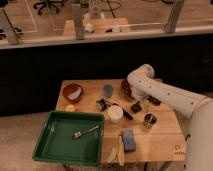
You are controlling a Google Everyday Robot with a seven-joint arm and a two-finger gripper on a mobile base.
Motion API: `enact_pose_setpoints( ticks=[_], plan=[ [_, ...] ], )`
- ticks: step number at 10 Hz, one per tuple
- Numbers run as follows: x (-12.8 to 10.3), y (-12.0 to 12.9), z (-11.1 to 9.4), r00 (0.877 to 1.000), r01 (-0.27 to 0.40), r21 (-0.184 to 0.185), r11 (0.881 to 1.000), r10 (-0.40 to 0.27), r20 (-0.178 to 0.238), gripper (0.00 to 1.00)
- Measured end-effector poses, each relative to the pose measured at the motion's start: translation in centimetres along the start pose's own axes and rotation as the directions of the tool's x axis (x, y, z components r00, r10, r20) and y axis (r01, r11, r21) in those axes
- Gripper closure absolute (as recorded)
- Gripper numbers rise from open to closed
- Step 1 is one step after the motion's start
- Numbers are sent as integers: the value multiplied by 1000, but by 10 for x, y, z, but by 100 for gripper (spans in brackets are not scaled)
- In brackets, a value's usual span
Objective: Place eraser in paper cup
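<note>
The pincer [136,103] hangs low over the right middle of the table [160,136], at the end of the white arm [167,95], which bends down from its elbow. Whether the pincer is released or clenched cannot be told, nor whether it grasps anything. The eraser [123,111] lies flat on the table just to the view's left of the pincer. It slants, and its nearer end reaches close below the pincer. The paper cup [115,114] stands upright further left of the pincer, just beside the eraser on the side away from the pincer. A blue-grey cup [107,90] stands left of the pincer and further back, and a red-brown bowl [73,93] sits well to its left. A dark red bowl [126,88] lies just behind the pincer, partly hidden by the arm. A small metal can [149,120] stands near the pincer, towards the camera and slightly right. A blue-grey block [128,140] lies well in front of the pincer. A green tray [55,142] far to the pincer's left front holds a spoon [85,133].
</note>
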Motion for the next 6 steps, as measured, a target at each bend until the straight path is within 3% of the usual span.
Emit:
enact_pose_setpoints(
  ticks=[4, 6],
  plan=[
    [8, -1, 32, 1000, 22, 6, 1000, -22, 7, 21],
    [9, -2, 40, 999, 36, 3, 999, -36, 4, 37]
  ],
)
